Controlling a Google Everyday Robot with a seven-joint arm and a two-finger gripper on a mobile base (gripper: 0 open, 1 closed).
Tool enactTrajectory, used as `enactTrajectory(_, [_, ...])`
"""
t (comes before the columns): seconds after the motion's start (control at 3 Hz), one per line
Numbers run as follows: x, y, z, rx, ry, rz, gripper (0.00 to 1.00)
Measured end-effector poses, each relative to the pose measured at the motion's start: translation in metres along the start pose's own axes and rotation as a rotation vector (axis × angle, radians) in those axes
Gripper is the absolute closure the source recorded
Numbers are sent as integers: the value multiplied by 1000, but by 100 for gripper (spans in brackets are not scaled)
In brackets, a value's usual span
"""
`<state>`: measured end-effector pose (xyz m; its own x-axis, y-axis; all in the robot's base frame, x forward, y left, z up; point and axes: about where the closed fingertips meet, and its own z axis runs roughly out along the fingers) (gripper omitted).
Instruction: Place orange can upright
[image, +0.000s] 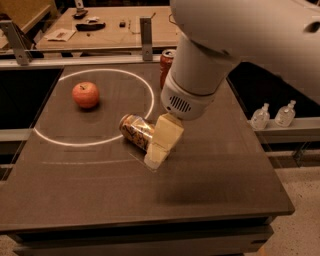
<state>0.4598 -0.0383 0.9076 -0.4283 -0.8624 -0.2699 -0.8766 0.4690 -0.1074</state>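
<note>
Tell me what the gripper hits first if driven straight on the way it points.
Probably the table, just beside the orange can; the gripper slants down-left there. It might clip the can: depth is unclear.
</note>
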Motion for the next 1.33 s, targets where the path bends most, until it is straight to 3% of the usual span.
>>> enactTrajectory(0.67, [-42,23,17,-49,-19,23,0])
enactTrajectory(1.33, [-71,32,43,-47,23,18,0])
